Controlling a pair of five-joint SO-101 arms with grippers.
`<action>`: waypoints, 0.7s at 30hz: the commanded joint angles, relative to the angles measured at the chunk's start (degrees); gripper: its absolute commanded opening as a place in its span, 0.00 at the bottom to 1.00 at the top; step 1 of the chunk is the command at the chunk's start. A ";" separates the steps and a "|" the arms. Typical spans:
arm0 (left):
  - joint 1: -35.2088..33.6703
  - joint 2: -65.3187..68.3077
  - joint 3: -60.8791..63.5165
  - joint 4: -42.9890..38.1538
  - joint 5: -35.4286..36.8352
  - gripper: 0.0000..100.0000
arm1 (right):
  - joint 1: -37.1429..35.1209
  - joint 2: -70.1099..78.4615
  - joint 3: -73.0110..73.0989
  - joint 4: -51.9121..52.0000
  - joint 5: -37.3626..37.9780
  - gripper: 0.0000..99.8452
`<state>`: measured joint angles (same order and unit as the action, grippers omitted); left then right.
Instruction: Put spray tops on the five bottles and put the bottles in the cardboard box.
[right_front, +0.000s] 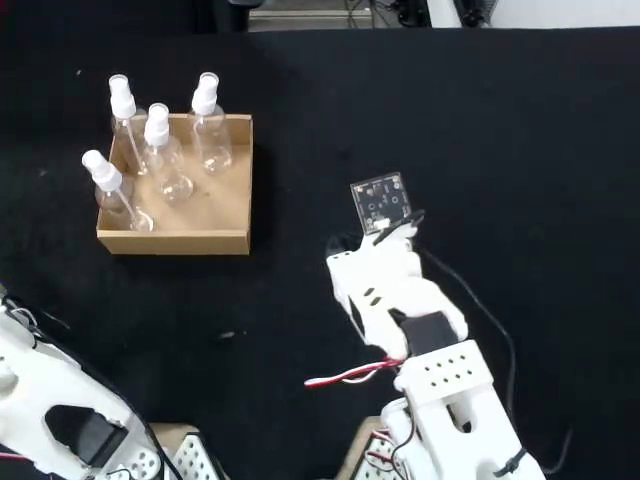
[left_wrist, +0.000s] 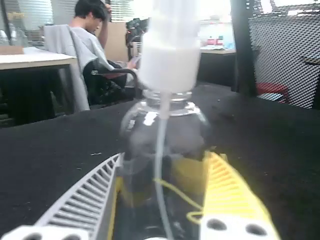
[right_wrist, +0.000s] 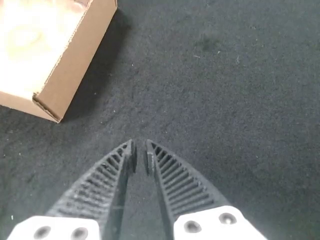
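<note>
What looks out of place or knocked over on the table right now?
Nothing stands out. Four capped bottles stand upright in the cardboard box, none tipped or spilled. The fifth bottle, with its spray top on, is held upright between the left gripper's fingers.

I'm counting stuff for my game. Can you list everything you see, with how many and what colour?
table: one, black.
cardboard box: one, brown, on the table.
boxed bottles: four, clear, standing in the cardboard box.
held bottle: one, clear, between the fingers of the left gripper.
spray tops: five, white, one on every bottle.
left gripper: one, one white finger and one yellow, partly open around the held bottle.
right gripper: one, black fingers, shut, empty, over the table near a box corner.
</note>
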<state>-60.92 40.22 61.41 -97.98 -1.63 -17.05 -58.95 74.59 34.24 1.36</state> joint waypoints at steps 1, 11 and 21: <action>-0.31 0.53 -0.57 -1.14 0.44 0.30 | -0.62 -1.19 -0.31 -1.23 0.62 0.01; -2.07 0.53 -2.42 -1.23 0.18 0.30 | -0.53 -1.19 -0.31 -1.23 0.62 0.01; -1.71 -9.23 1.19 -1.23 0.35 0.30 | -0.53 -1.19 -0.31 -1.23 0.62 0.01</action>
<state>-62.68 39.69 59.47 -97.89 -1.63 -17.05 -58.95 74.59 34.24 1.36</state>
